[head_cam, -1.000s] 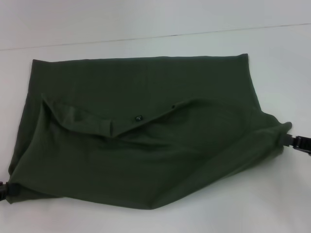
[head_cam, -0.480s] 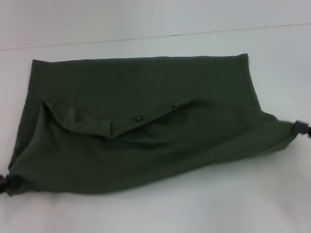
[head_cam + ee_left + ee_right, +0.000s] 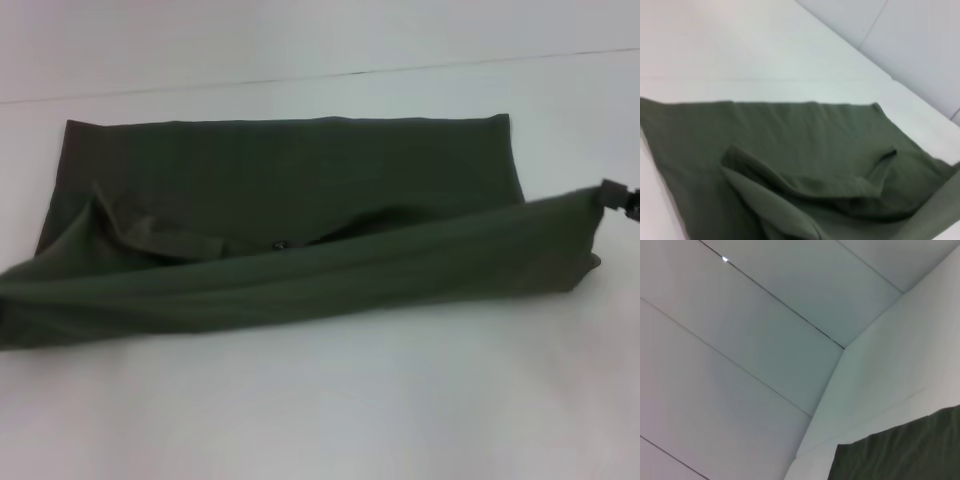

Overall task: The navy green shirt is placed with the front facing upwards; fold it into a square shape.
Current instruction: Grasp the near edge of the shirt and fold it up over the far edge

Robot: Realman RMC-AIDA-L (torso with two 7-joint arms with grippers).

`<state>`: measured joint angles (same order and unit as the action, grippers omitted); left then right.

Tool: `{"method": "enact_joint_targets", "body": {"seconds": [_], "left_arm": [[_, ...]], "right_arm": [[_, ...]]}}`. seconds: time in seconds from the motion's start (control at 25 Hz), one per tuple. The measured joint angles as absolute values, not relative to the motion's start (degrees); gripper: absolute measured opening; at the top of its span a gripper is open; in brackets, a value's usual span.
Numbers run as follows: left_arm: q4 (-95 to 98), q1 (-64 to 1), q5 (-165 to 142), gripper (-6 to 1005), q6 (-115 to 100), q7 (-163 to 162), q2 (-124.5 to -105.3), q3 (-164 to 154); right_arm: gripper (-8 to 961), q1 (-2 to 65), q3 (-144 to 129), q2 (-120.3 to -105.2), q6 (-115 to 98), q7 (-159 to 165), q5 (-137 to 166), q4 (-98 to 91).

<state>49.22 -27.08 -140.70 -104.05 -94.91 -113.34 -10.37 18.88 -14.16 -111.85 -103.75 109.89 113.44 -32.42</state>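
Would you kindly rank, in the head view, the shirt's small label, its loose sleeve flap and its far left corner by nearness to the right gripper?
From the right gripper, at the shirt's right end:
1. Label, mid-shirt.
2. Sleeve flap, left of it.
3. Far left corner, at the back.

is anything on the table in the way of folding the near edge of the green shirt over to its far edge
Nothing visible. The right gripper holds the navy green shirt at its lifted near edge; beyond it lie only the shirt's own cloth and bare white table.
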Motion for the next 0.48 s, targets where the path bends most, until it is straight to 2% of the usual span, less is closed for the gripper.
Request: {"method": "enact_joint_targets", "body": {"seconds": [0.48], "left_arm": [[49.94, -30.51, -137.64, 12, -103.57, -95.29, -112.81, -9.96]], "right_arm": [[8, 23.04, -12.96, -110.52, -99.48, 113.77, 112.46, -32.53]]}}
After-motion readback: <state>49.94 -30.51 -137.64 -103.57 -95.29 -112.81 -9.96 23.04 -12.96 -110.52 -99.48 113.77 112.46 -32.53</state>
